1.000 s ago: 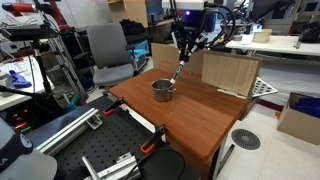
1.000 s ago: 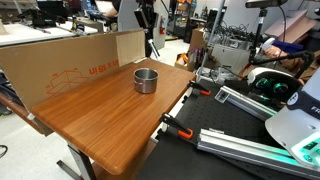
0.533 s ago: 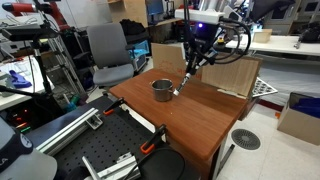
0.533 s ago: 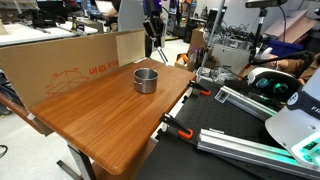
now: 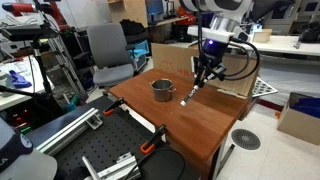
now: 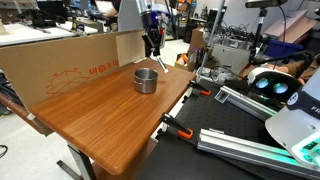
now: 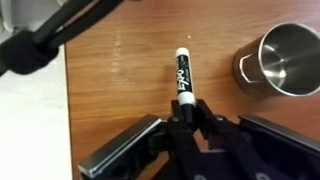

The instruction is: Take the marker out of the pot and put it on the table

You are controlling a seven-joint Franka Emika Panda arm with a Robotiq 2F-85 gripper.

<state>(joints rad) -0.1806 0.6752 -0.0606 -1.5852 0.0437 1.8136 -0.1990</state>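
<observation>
My gripper [image 7: 186, 112] is shut on the marker [image 7: 184, 76], a black pen with a whitish tip, and holds it above the reddish-brown table [image 7: 120, 80]. In an exterior view the marker [image 5: 191, 94] hangs tilted below the gripper [image 5: 203, 77], to the right of the silver pot [image 5: 162, 90]. The pot [image 7: 282, 62] lies at the right of the wrist view, apart from the marker. In an exterior view the gripper [image 6: 153, 42] is behind the pot [image 6: 146, 80], above the table [image 6: 100, 120].
A cardboard sheet [image 6: 70, 65] stands along the table's long edge, and a wooden board [image 5: 228, 72] stands at its far end. A grey chair [image 5: 108, 52] and black perforated bench [image 5: 100, 150] flank the table.
The gripper has carried the marker away from over the pot, sideways across the table and somewhat lower. The pot has not moved.
</observation>
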